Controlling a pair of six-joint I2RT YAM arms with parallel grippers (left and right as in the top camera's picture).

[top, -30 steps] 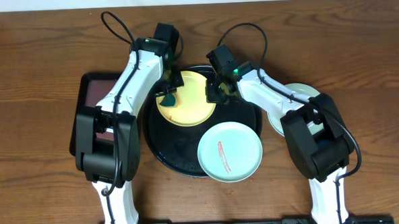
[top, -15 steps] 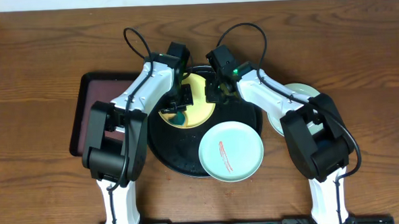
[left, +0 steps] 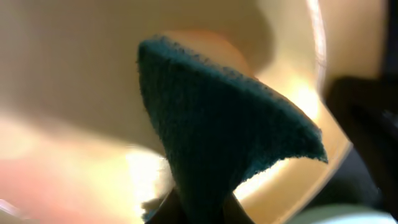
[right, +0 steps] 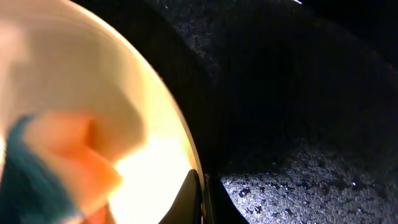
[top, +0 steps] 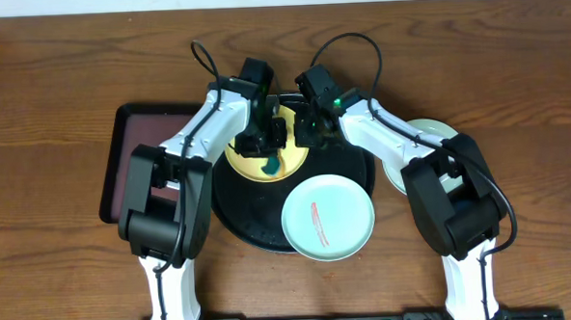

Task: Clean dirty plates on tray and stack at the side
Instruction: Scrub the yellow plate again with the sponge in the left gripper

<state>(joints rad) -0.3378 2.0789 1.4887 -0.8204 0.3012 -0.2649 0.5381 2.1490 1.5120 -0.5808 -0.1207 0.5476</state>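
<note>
At the tray's (top: 238,218) far edge: yellow plate (top: 291,160), rim pinched by right end effector (top: 308,136). Left end effector (top: 267,149), clamped on teal sponge (top: 269,166), has swept from the plate's left rim to its middle; wiping judged under way. Smeared mint plate (top: 328,216) waits at the near-right edge.

Yellow plate (top: 294,154) rear of black tray (top: 237,208); smeared mint plate (top: 328,216) front-right; second mint plate (top: 431,132) off-tray right.
</note>
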